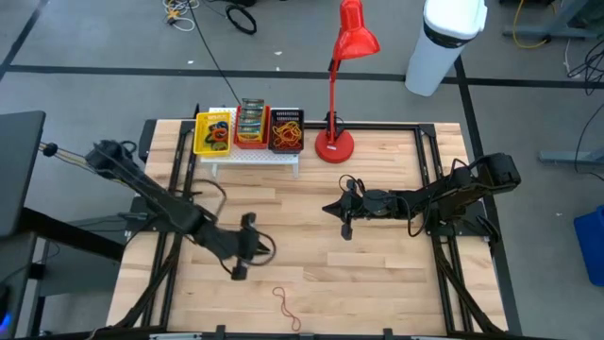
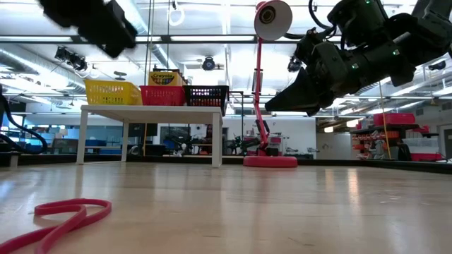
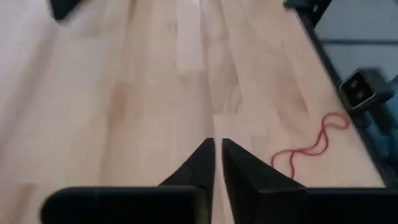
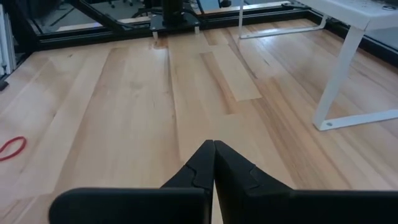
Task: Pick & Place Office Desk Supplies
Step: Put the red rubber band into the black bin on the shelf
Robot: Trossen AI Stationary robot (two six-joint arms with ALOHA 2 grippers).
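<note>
Left hand (image 1: 253,247) hangs above the bare counter (image 1: 377,293), tips pressed nearly together with only a thin slit between, pinching nothing. The red rubber band (image 1: 284,304) lies flat near the counter's front edge, just beside that hand, probably the next pick. Right hand (image 1: 338,210) waits mid-counter, tips pressed together, empty. At the back, the white rack (image 1: 250,156) carries a yellow bin (image 1: 213,132), a red bin (image 1: 251,125) with crayon boxes, and a black bin (image 1: 287,130) with bands, likely the sorting spot. Red lamp (image 1: 340,85) stands beside it.
</note>
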